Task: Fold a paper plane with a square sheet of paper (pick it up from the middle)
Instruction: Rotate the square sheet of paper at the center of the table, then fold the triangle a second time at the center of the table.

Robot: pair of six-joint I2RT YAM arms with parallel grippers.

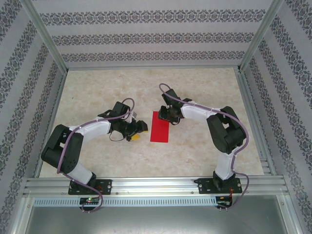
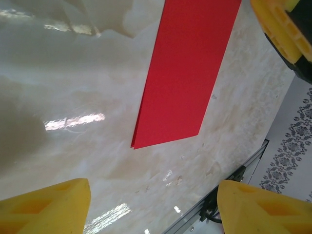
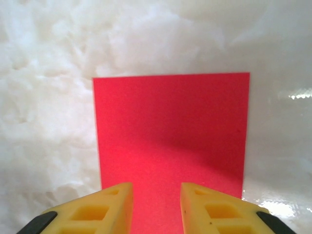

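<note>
Pale marbled table point(image 1: 204, 156) carries the red paper point(image 1: 160, 126) flat between the arms. The right gripper point(image 3: 156, 195) sits low over its far end, jaws narrowly apart and pinching nothing visible, while the left gripper point(image 1: 138, 129) waits just beside it, spread and empty. Closing on so thin a sheet could skid or crumple it; it looks like a smooth, narrow rectangle, apparently folded in half.

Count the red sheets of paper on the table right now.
1. The red sheet lies flat on the table, between the left gripper and the right gripper, whose fingertips are over one end. A second sheet could hide directly beneath it.
</note>
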